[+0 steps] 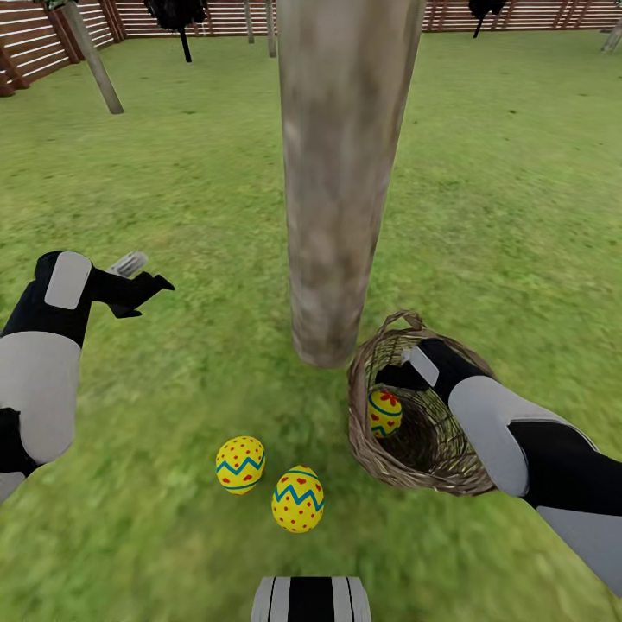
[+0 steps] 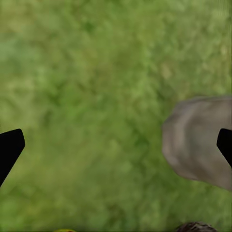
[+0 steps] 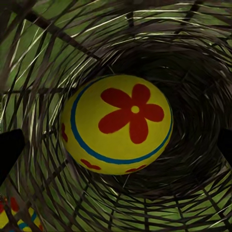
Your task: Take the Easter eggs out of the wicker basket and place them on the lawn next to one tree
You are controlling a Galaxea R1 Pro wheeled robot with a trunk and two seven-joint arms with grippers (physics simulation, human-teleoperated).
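Two yellow Easter eggs [image 1: 240,464] [image 1: 298,498] lie on the lawn [image 1: 501,216] just in front of the tree [image 1: 333,173]. The wicker basket [image 1: 363,432] stands upright to the right of the trunk. Inside it rests the third egg [image 1: 385,412], its red flower in a blue ring facing out [image 3: 118,123]. My right gripper [image 1: 390,378] reaches into the basket's mouth, open [image 3: 116,150], with the fingers wide on either side of the egg and apart from it. My left gripper [image 1: 142,281] hovers open [image 2: 116,150] over grass left of the trunk base [image 2: 198,145].
A brown slat fence [image 1: 34,43] rings the back. A leaning trunk [image 1: 95,60] and a dark cypress [image 1: 177,17] stand far back left. My base [image 1: 311,600] shows at the bottom edge. One lawn egg [image 3: 14,217] shows through the weave [image 3: 48,58].
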